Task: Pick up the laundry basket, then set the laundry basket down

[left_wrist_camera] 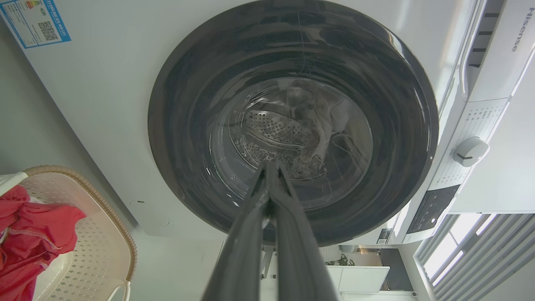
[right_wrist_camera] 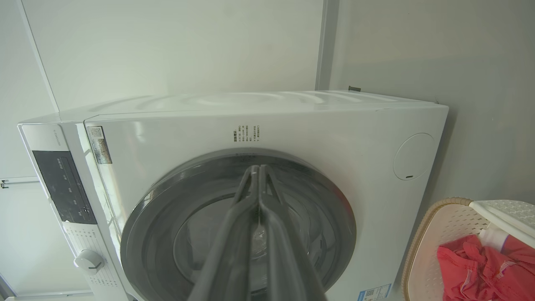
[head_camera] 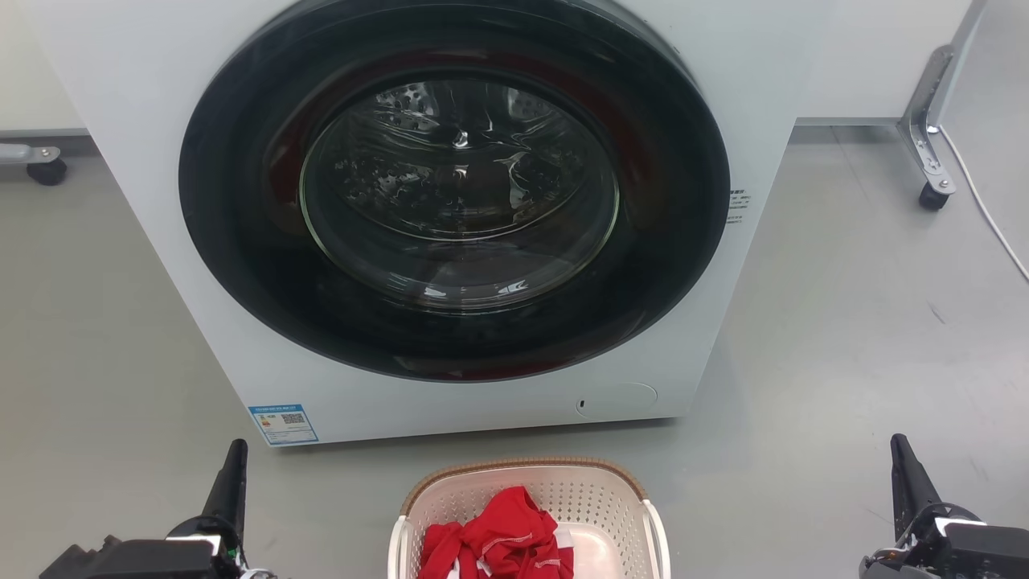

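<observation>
The laundry basket (head_camera: 599, 503) is cream-white with perforated walls and a brown woven-look rim. It stands on the floor at the bottom centre of the head view, in front of the washing machine, with red clothes (head_camera: 498, 539) inside. The basket (left_wrist_camera: 90, 246) also shows at the lower left of the left wrist view, and the basket (right_wrist_camera: 449, 228) at the lower right of the right wrist view. My left gripper (head_camera: 233, 466) is shut and empty, well left of the basket. My right gripper (head_camera: 902, 462) is shut and empty, far to its right. Both point towards the machine.
A white front-loading washing machine (head_camera: 723, 265) with a dark round door (head_camera: 454, 189) stands directly behind the basket. Caster wheels of frames sit at the far left (head_camera: 47, 171) and far right (head_camera: 932, 197), with a white cable (head_camera: 989, 217) on the grey floor.
</observation>
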Controlling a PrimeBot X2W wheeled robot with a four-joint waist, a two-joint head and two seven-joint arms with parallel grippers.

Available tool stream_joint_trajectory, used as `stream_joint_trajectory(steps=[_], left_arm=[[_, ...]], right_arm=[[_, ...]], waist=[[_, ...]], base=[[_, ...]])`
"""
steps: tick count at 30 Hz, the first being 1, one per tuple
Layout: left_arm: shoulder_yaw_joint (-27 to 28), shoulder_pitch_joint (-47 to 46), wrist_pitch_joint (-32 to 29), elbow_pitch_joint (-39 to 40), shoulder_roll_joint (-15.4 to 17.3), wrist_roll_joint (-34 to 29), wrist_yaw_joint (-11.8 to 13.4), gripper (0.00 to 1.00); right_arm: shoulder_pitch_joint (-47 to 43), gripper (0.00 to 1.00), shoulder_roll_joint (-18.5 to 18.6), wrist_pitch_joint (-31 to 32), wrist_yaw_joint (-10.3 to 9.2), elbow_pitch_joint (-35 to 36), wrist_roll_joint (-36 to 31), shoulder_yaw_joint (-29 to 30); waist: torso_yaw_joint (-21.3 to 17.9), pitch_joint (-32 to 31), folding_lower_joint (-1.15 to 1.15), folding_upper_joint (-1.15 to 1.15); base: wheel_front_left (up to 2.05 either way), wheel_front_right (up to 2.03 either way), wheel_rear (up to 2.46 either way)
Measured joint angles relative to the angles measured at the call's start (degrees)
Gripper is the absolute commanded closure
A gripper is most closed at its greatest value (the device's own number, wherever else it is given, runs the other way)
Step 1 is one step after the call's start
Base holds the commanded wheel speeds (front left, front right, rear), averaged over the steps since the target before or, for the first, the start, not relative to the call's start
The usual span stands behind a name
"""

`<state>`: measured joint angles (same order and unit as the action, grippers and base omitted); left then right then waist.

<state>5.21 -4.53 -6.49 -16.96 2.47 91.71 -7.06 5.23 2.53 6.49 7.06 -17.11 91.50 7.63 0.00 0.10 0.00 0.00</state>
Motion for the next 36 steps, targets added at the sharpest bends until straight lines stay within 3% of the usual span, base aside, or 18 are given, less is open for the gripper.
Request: stream_joint_trajectory(steps=[36], left_arm=[[0.0, 0.0, 0.0, 0.01, 0.0, 0.0, 0.0, 1.0]], right_arm=[[0.0, 1.0, 0.0, 0.0, 0.0, 0.01, 0.01, 0.0]], waist=[[0.0, 0.01, 0.0, 0.0]], base=[[0.0, 0.0, 0.0]])
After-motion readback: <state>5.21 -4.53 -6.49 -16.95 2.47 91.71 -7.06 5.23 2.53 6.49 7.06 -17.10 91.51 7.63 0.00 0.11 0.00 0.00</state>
